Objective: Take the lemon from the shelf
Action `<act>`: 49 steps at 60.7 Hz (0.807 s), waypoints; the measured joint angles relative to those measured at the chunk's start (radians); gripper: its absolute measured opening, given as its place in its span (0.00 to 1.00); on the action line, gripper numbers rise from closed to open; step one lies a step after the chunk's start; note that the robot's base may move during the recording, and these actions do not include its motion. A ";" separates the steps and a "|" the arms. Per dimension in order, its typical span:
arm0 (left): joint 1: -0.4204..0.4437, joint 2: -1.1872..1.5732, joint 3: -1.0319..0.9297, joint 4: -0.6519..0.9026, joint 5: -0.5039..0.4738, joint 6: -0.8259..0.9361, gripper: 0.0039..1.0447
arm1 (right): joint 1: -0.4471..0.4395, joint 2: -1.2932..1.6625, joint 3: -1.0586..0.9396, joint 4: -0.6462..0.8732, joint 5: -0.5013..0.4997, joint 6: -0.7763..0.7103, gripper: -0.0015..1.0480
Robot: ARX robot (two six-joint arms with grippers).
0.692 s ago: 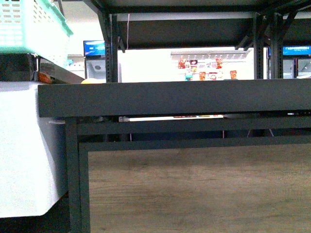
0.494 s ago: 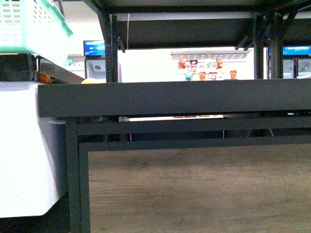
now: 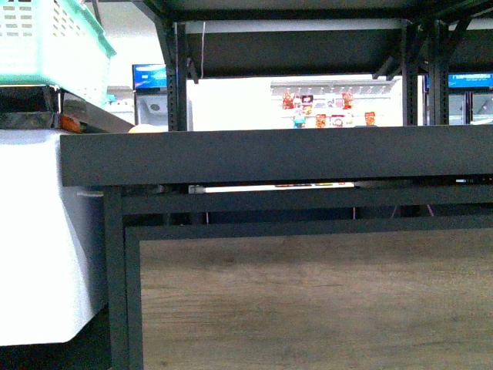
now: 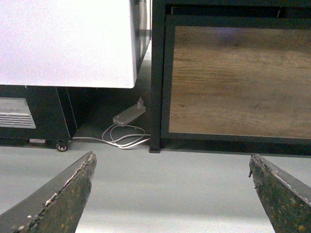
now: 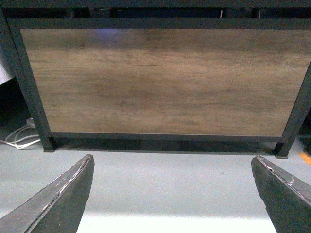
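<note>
Nearest us, the left gripper (image 4: 171, 158) shows only two worn dark fingertips at the frame's corners, spread wide with nothing between them. The right gripper (image 5: 171, 158) is likewise agape and empty. Neither arm appears in the front view.

Below both lies a grey floor (image 4: 146, 184). A power strip (image 4: 129, 115) with a coiled white cable sits at the foot of a white cabinet (image 4: 68, 43).

Beyond stands the shelf (image 3: 269, 158). Its wood-grain panel (image 5: 155, 82) sits in a dark frame, and its deep rim hides the tier's contents.

We cannot confirm the lemon. Only a yellow-orange sliver (image 3: 146, 129) tops the rim at the tier's left end, too cut off to identify.

A teal basket (image 3: 46, 38) is cropped at upper left. Farthest back is a bright, blurred store display (image 3: 327, 108).
</note>
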 joint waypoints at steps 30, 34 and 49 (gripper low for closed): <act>0.000 0.000 0.000 0.000 0.000 0.000 0.92 | 0.000 0.000 0.000 0.000 0.000 0.000 0.93; 0.000 0.000 0.000 0.000 0.000 0.000 0.92 | 0.000 0.000 0.000 0.000 0.000 0.000 0.93; 0.000 0.000 0.000 0.000 0.000 0.000 0.92 | 0.000 0.000 0.000 0.000 0.000 0.000 0.93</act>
